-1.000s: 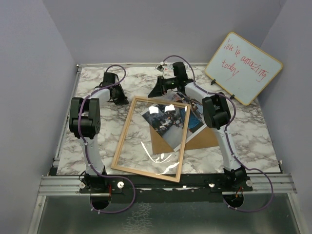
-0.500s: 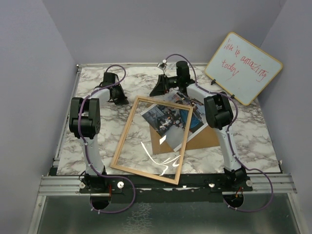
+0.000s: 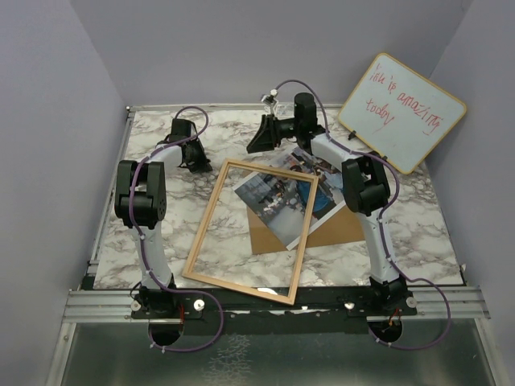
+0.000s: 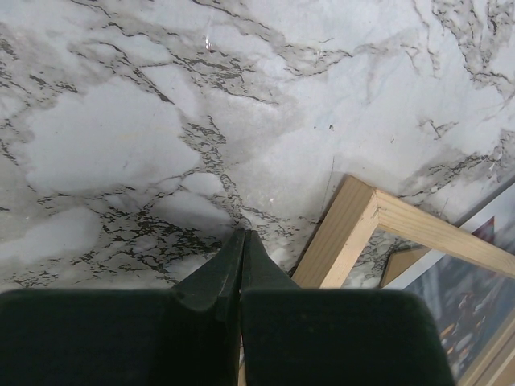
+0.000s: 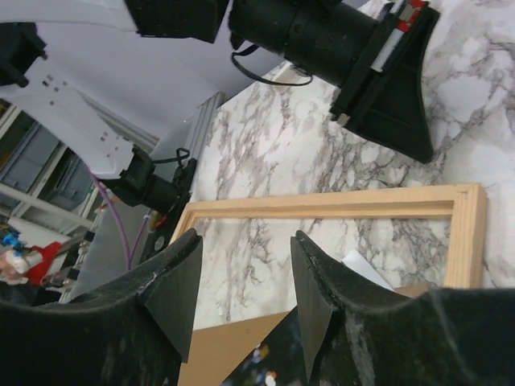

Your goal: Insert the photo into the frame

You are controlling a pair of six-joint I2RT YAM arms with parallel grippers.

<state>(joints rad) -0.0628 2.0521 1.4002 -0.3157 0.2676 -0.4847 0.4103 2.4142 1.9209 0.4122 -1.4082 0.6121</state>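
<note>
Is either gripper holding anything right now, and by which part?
Nothing is held. The left gripper is shut on nothing near the frame corner; the right gripper is open and empty.

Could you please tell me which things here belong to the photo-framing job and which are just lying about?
For the job:
photo
wooden frame

Lying about:
brown backing board, partly under the photo
whiteboard with red writing, far right

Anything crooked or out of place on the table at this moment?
Yes. The frame lies skewed, and the photo is not squared within it. The frame's right rail crosses the print, so part shows through the pane and the rest sticks out to the right, over the brown backing board.
</note>
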